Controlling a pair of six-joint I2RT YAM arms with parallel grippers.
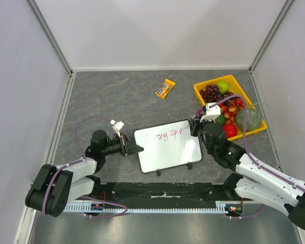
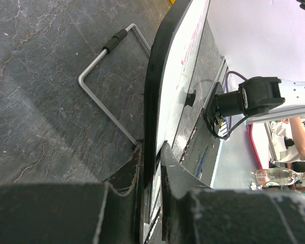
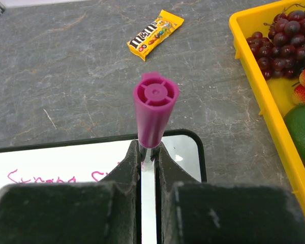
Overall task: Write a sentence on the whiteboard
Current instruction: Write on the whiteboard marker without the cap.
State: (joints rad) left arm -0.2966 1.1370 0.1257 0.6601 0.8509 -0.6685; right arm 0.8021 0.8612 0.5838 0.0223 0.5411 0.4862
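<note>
Bright, even overhead lighting, soft faint shadows, slight sheen on the whiteboard point(image 1: 168, 147), close foreground blurred in both wrist views, overhead view sharp.

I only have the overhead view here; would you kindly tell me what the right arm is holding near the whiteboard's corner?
Observer: The right fingers are shut on a marker, with its magenta end sticking out beyond them.
Operator: Thank you. How is the left arm gripping the board?
Observer: The left fingers pinch the whiteboard by its black edge, one finger on each face.
Operator: Is there anything behind the board?
Observer: A bent wire stand with a black sleeve extends from its back side.
</note>
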